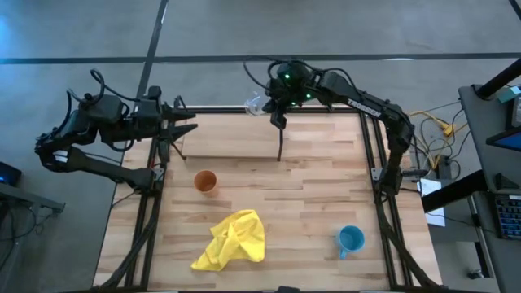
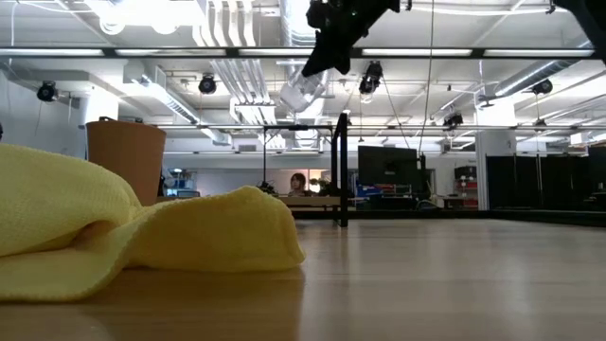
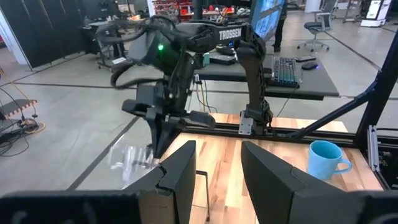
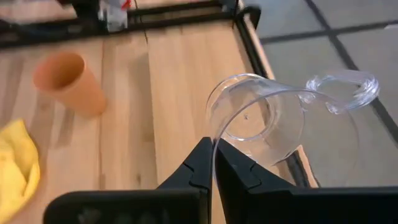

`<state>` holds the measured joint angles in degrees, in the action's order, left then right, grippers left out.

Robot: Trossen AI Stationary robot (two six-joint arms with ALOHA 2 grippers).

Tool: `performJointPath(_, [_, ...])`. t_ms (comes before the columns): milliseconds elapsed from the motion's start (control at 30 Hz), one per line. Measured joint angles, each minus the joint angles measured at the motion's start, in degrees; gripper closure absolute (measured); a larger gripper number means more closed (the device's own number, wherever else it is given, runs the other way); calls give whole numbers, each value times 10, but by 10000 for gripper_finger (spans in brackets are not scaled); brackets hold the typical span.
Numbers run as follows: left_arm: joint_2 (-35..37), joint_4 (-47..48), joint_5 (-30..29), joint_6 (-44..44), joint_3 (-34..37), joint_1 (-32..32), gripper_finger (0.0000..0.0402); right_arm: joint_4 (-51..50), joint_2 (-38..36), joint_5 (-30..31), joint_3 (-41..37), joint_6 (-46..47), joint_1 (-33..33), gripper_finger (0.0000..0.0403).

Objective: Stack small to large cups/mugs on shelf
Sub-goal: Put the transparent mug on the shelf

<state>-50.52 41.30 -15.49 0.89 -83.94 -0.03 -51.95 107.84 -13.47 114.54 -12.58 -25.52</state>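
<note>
The right gripper [image 4: 212, 163] is holding the glass cup [image 4: 273, 115] by its rim, jaws pinched shut, up over the shelf [image 1: 244, 134]. The left gripper [image 3: 217, 168] is waiting open. The tumbler [image 1: 205, 181] and mug [image 1: 351, 239] are sitting on the surface [image 1: 301, 203].

Glossy clear glass cup [image 4: 273, 118], matt yellow cloth [image 1: 232, 240], smooth wooden tabletop [image 1: 301, 187].

From overhead we look straight down on the pale wooden butcher-block desk [image 1: 309, 187]. Our low camera sits at desk level, close behind the crumpled yellow cloth [image 2: 142, 237]. Both wrist cameras peer past their jaws; all four views share the clear glass cup [image 4: 280, 118].
</note>
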Motion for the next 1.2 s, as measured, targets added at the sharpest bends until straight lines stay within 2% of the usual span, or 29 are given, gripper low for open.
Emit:
performJointPath(233, [-1,1,0,0,0,0,285,-106,78,47,82,-10,5,394])
performJointPath(467, [-4,0,0,-1,0,0,285,-128,134,59,129,-10,9,394])
performJointPath(800, [-20,0,0,-2,1,0,285,-153,170,63,130,-10,11,394])
performJointPath(933, [-24,1,0,-1,1,0,285,-177,179,93,129,-12,13,394])
performJointPath(1200, [-28,0,0,0,1,0,285,-183,187,97,129,-15,17,394])
